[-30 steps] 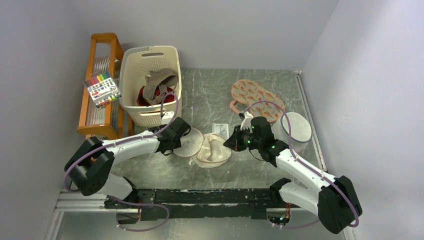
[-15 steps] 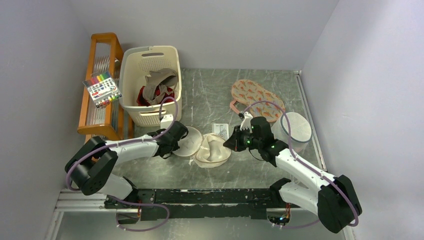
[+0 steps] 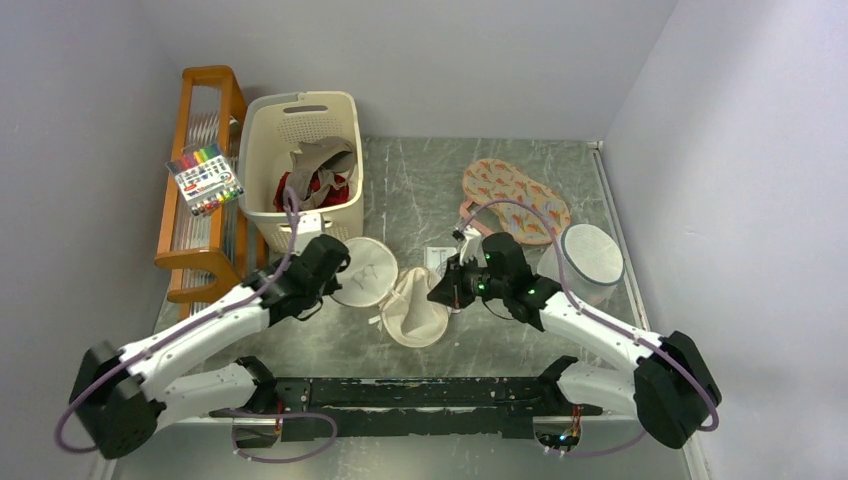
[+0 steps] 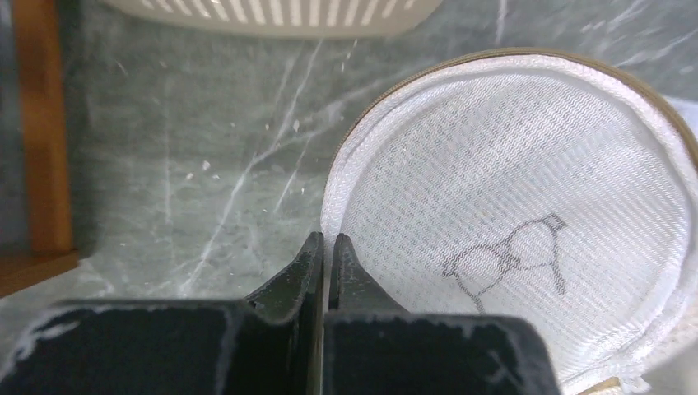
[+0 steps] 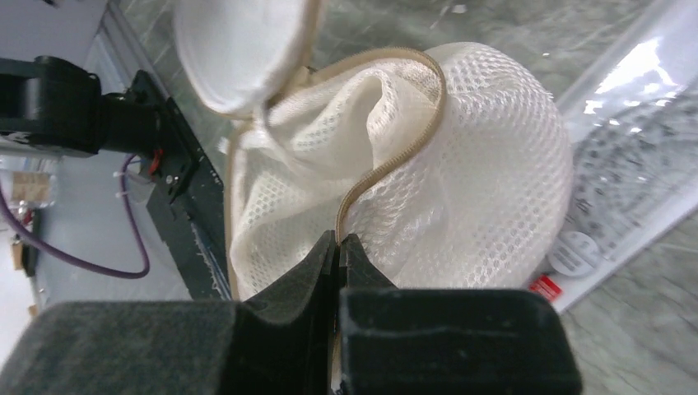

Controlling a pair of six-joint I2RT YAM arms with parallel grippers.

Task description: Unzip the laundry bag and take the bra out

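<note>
Laundry bag (image 3: pixel 415 312) at middle of bench (image 3: pixel 420 180), toward near edge, zip (image 5: pixel 395 156) part open. Left gripper (image 4: pixel 328 247) pinched tight on flap (image 4: pixel 527 206) rim — right gripper (image 5: pixel 339 243) clamped on zip tape. Spread halves apart slowly, pinches firm — no jerks.

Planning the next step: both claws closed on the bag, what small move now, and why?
Probably draw the right claw away from the left claw to spread the laundry bag: each pinches its zip rim, and folded mesh hides the inside.
</note>
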